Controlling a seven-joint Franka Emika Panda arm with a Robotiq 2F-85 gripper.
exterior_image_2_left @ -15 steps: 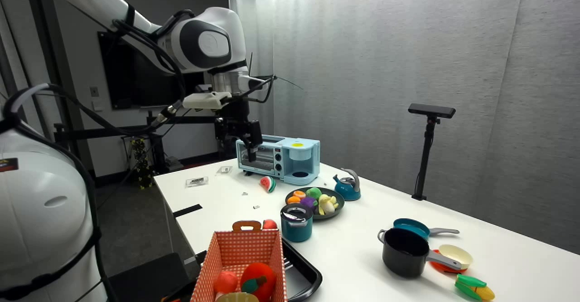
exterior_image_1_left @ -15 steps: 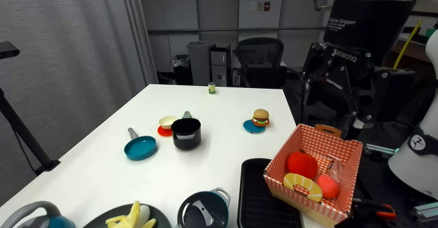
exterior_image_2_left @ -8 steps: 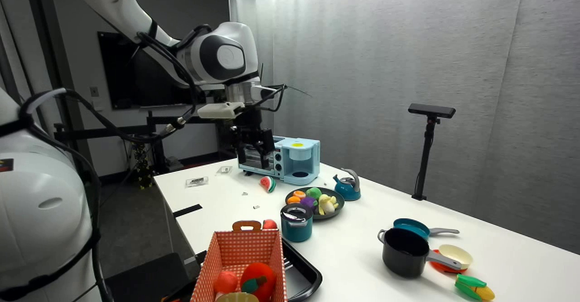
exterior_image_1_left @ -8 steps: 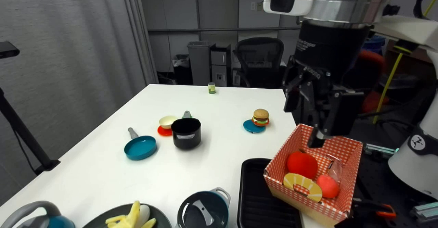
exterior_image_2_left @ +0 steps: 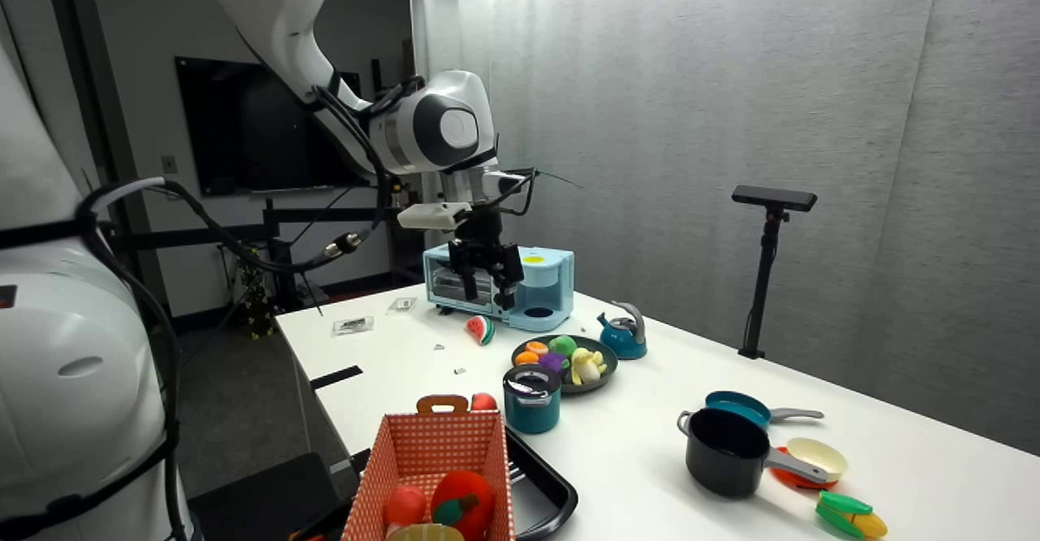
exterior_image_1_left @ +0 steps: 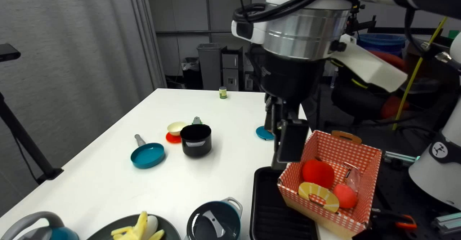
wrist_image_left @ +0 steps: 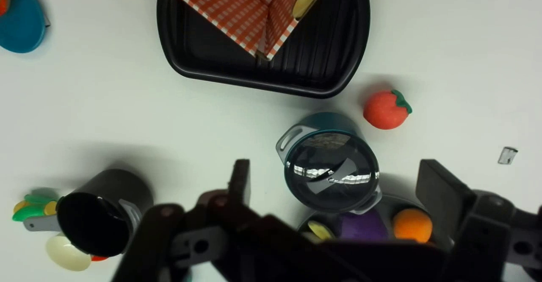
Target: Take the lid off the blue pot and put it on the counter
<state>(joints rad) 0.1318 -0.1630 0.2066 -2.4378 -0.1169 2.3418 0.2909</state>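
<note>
The lid (wrist_image_left: 311, 197) is a dark glossy round disc with a grey strip-like handle. It sits on the blue pot (wrist_image_left: 328, 121), which has grey side handles. Lid (exterior_image_2_left: 532, 378) and pot (exterior_image_2_left: 533, 417) stand on the white counter (exterior_image_2_left: 650, 435) in both exterior views; the lid (exterior_image_1_left: 201, 223) is cut off at the bottom edge in an exterior view. My gripper (wrist_image_left: 338, 178) is open and empty. In the wrist view the lid appears between the fingers, farther away. In an exterior view the gripper (exterior_image_2_left: 487, 296) hangs well above the counter, apart from the pot.
A black tray (wrist_image_left: 254, 83) with a checkered basket (exterior_image_2_left: 443, 443) stands beside the pot. A pan of toy food (exterior_image_2_left: 605, 378) stands close to the pot. A tomato (wrist_image_left: 385, 110), kettle (exterior_image_2_left: 624, 338), toaster oven (exterior_image_2_left: 544, 281) and black pot (exterior_image_1_left: 196, 142) are also on the counter.
My arm and gripper have moved lower and out over the counter, left in an exterior view and right in an exterior view. The gripper has turned somewhat. The lid and pot have not moved.
</note>
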